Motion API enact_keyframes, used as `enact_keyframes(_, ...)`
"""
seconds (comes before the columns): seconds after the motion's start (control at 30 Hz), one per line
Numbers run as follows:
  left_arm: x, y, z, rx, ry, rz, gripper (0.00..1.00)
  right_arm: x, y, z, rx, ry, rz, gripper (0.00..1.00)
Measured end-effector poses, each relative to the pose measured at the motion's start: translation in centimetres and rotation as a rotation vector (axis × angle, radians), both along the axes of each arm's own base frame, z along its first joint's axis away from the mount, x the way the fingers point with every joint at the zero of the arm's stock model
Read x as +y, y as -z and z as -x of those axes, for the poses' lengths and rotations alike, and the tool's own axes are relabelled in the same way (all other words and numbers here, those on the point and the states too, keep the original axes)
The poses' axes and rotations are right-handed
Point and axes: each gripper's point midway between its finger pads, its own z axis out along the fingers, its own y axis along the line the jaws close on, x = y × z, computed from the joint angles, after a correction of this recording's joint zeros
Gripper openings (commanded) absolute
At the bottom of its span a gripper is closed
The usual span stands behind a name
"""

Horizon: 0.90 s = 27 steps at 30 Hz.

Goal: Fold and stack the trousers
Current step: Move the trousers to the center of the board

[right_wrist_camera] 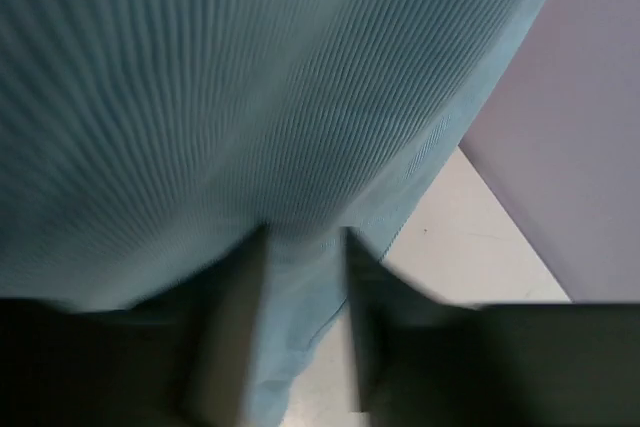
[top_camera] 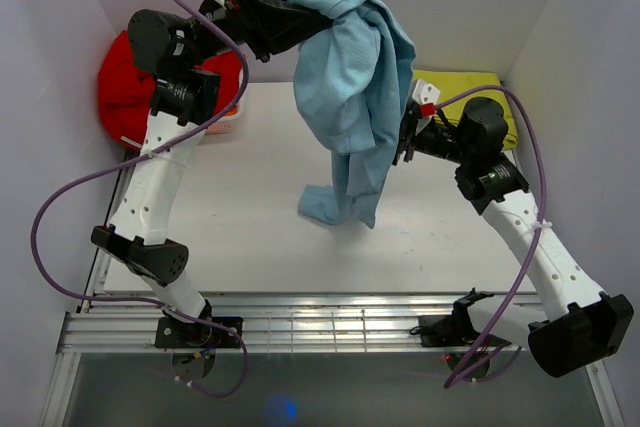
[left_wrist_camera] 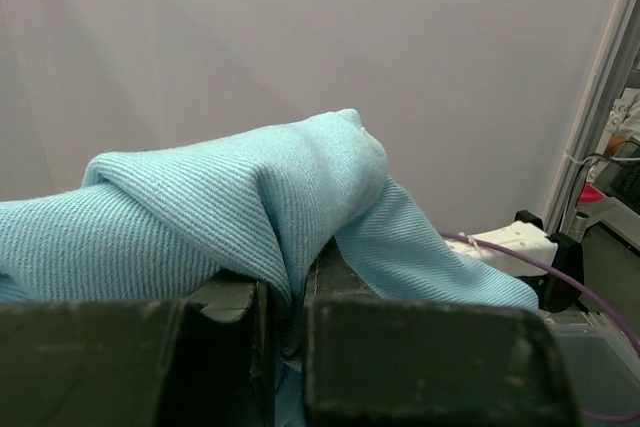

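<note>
left tool (left_wrist_camera: 290,312), raised high, pinches trousers (top_camera: 350,87); right tool (right_wrist_camera: 305,287) straddles them.

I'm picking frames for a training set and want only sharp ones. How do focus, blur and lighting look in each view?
Top external: sharp and evenly lit, a small blue glare spot at the bottom edge. Left wrist: weave of the light sky-blue soft cloth trousers crisp, left end effector dark and soft-edged. Right wrist: smeared only in the near parts, cloth close to the lens, right end effector blurred.

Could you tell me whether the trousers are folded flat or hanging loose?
Hanging loose, not folded: the trousers drape bunched from the raised left claw, which pinches them, and their lower end appears to rest crumpled on the table.
</note>
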Motion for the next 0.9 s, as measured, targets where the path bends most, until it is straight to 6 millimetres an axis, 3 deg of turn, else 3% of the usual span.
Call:
enact_keyframes(0.03, -0.1, 0.5, -0.3, 0.007, 0.0, -0.007, 0.0, 0.1, 0.0, -0.2, 0.009, 0.002, -0.001, 0.08)
enact_keyframes(0.13, -0.7, 3.5, -1.6, 0.055, -0.011, -0.047, 0.0, -0.2, -0.4, -0.4, -0.009, 0.018, 0.012, 0.08)
enact_keyframes(0.23, -0.8, 8.8, -2.9, 0.138, -0.039, -0.118, 0.0, -1.1, -0.5, 0.1, -0.02, 0.062, 0.034, 0.08)
enact_keyframes(0.33, 0.6, 14.6, -4.4, 0.255, -0.112, -0.196, 0.0, -2.6, 0.1, 0.2, -0.044, 0.126, 0.081, 0.08)
enact_keyframes(0.4, 2.2, 18.0, -5.7, 0.334, -0.192, -0.252, 0.0, -3.9, 1.7, 0.3, -0.048, 0.165, 0.124, 0.08)
enact_keyframes(0.47, 3.6, 21.0, -7.0, 0.384, -0.279, -0.311, 0.0, -5.1, 4.5, 0.2, -0.013, 0.197, 0.192, 0.08)
enact_keyframes(0.5, 4.4, 22.9, -7.3, 0.403, -0.328, -0.35, 0.0, -5.5, 5.8, 0.1, 0.007, 0.204, 0.222, 0.1)
enact_keyframes(0.53, 4.9, 24.5, -7.3, 0.419, -0.354, -0.388, 0.0, -5.7, 7.4, 0.0, 0.037, 0.203, 0.26, 0.25)
enact_keyframes(0.63, 5.9, 30.3, -6.7, 0.47, -0.397, -0.531, 0.04, -6.0, 12.4, -0.1, 0.162, 0.164, 0.378, 0.45)
enact_keyframes(0.7, 6.8, 35.1, -6.3, 0.532, -0.416, -0.658, 0.06, -6.1, 15.6, -0.2, 0.256, 0.133, 0.45, 0.5)
enact_keyframes(0.73, 7.1, 37.0, -6.2, 0.563, -0.42, -0.712, 0.07, -6.1, 17.4, -0.2, 0.319, 0.113, 0.489, 0.58)
enact_keyframes(0.83, 8.2, 42.8, -6.6, 0.671, -0.43, -0.872, 0.08, -6.1, 20.0, 0.1, 0.413, 0.079, 0.537, 0.71)
enact_keyframes(0.9, 8.7, 45.8, -7.0, 0.749, -0.431, -0.951, 0.11, -6.0, 20.5, 0.2, 0.435, 0.07, 0.54, 0.74)
